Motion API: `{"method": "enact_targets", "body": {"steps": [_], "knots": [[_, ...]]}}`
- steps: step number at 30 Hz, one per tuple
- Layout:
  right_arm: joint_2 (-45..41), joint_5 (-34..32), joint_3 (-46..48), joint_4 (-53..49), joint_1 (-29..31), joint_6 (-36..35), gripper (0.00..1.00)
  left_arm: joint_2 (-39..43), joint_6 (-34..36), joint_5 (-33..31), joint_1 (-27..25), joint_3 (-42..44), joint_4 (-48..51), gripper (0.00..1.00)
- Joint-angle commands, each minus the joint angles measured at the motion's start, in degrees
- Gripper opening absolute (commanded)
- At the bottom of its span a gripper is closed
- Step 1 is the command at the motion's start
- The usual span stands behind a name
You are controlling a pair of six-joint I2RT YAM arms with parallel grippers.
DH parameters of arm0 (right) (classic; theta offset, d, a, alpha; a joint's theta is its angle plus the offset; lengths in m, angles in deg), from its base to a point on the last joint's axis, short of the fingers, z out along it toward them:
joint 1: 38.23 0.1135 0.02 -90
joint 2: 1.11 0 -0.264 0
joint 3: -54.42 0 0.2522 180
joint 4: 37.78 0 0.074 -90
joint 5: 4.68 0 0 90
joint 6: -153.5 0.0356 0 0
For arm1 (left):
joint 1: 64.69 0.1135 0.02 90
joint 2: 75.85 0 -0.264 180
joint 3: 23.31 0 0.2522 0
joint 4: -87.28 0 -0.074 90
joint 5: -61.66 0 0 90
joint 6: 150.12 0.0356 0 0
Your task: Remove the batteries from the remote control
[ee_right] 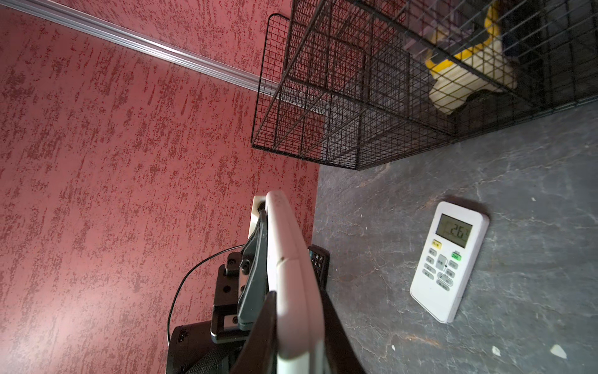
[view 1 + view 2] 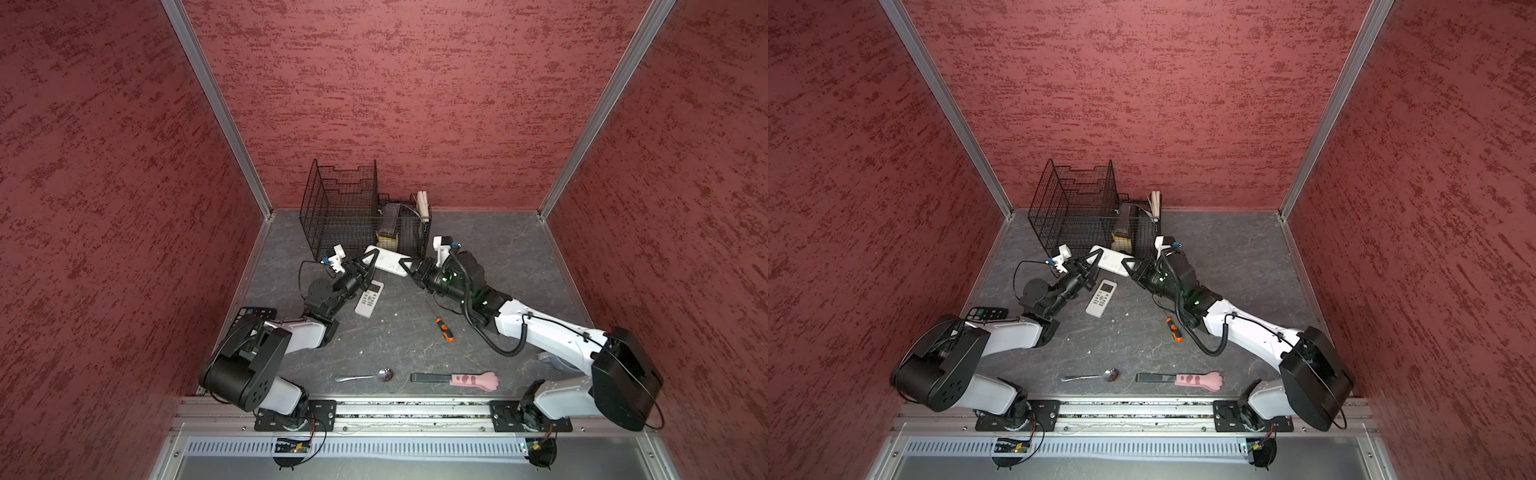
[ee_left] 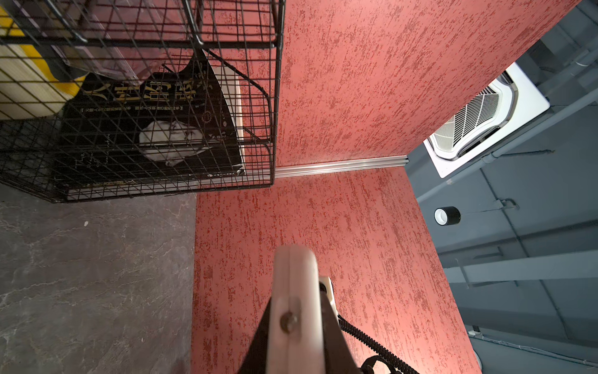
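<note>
A white remote control (image 2: pixel 388 261) (image 2: pixel 1111 259) hangs flat above the table in front of the wire basket, held at both ends. My left gripper (image 2: pixel 365 264) (image 3: pixel 296 311) is shut on its left end. In the left wrist view a screw shows on the remote's narrow edge (image 3: pixel 289 320). My right gripper (image 2: pixel 409 268) (image 1: pixel 299 301) is shut on the right end, a dark finger (image 1: pixel 262 330) against each flat side. The batteries are hidden; no open compartment shows in any view.
A second white remote with a lit display (image 2: pixel 370 298) (image 1: pixel 449 259) lies just below the held one. The wire basket (image 2: pixel 340 208) holding books stands behind. Also on the table are a black remote (image 2: pixel 257 311), a screwdriver (image 2: pixel 444 328), a spoon (image 2: pixel 368 376) and a pink paw tool (image 2: pixel 469 380).
</note>
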Motion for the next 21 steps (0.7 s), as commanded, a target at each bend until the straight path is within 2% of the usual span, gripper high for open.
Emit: {"method": "enact_targets", "body": {"steps": [1, 11, 21], "knots": [[-0.9, -0.9, 1.5, -7.1, -0.3, -1.4, 0.17, 0.9, 1.8, -1.8, 1.3, -0.3, -3.1, 0.0], [-1.0, 0.1, 3.2, -5.1, -0.2, -2.1, 0.22, -1.1, -2.4, -1.1, 1.6, -1.1, -6.8, 0.0], [-0.6, 0.3, 2.9, -4.9, -0.4, -2.9, 0.29, -0.1, -1.8, -0.3, 1.7, -1.4, -4.8, 0.0]]}}
